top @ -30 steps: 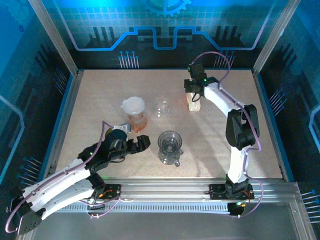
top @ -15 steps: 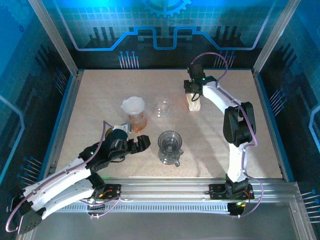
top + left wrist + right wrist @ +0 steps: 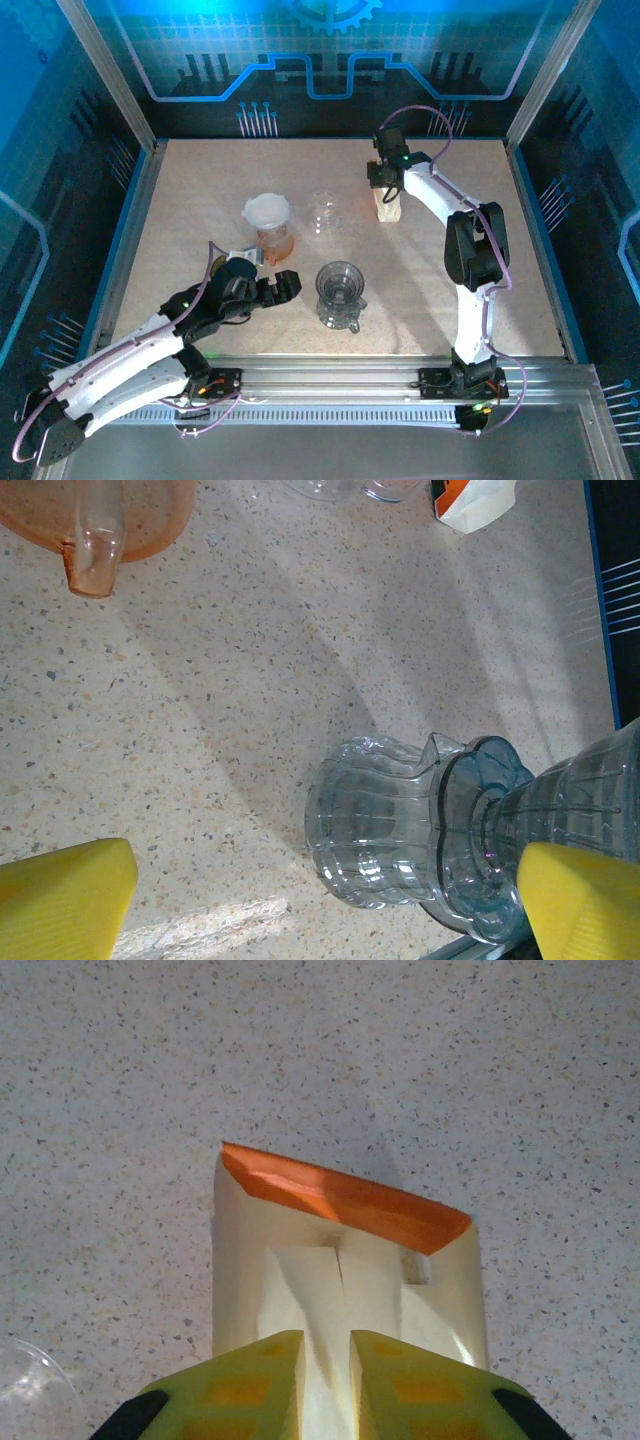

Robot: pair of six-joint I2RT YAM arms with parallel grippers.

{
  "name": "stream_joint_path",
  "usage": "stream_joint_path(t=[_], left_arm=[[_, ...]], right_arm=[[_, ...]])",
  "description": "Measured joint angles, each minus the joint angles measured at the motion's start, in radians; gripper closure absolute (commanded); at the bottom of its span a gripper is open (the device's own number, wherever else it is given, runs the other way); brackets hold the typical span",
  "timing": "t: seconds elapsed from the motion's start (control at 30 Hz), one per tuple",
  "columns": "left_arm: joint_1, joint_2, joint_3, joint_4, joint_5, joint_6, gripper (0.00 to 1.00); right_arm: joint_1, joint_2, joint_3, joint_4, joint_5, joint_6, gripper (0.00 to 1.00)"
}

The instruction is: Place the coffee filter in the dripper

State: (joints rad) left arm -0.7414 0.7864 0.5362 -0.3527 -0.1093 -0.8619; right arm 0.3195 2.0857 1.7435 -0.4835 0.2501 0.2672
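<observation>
Reaching down at the far side of the bench (image 3: pixel 200 180), the right claw (image 3: pixel 326 1348) has its yellow fingers (image 3: pixel 250 1380) drawn almost together, a thin cream sheet between them. I take that sheet to be a coffee filter (image 3: pixel 322 1290), not yet gripped where it stands in the filter pack (image 3: pixel 440 1290). The pack sits upright with its orange flap folded back, so a grip from straight above is the natural way to free one sheet without tipping the rest. In the overhead view the right claw (image 3: pixel 385 188) hangs directly over the pack (image 3: pixel 387 208).

The left claw (image 3: pixel 283 287) is spread wide and holds nothing. It hovers just beside the dripper (image 3: pixel 340 288), probably ready to steady it. From its own camera, the clear ribbed dripper (image 3: pixel 480 850) shows between the parted pads (image 3: pixel 70 900).

The dripper is well apart from the pack, nearer the arm bases. An orange jug (image 3: pixel 270 232) and a clear glass (image 3: pixel 323 210) stand between them, off to the left.
</observation>
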Motion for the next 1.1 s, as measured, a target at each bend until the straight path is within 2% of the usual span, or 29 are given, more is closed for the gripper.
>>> stream_joint_path(t=[0.2, 0.47, 0.73, 1.1], left_arm=[[0.0, 0.001, 0.0, 0.0, 0.0, 0.0, 0.01], [0.0, 0.008, 0.0, 0.0, 0.0, 0.0, 0.01], [0.0, 0.008, 0.0, 0.0, 0.0, 0.0, 0.01], [0.0, 0.007, 0.0, 0.0, 0.0, 0.0, 0.01]], right_arm=[[0.0, 0.004, 0.0, -0.01, 0.018, -0.018, 0.82], [0.002, 0.009, 0.006, -0.017, 0.046, -0.047, 0.99], [0.02, -0.012, -0.015, 0.012, 0.056, -0.057, 1.0], [0.032, -0.18, -0.12, 0.067, 0.057, -0.058, 1.0]])
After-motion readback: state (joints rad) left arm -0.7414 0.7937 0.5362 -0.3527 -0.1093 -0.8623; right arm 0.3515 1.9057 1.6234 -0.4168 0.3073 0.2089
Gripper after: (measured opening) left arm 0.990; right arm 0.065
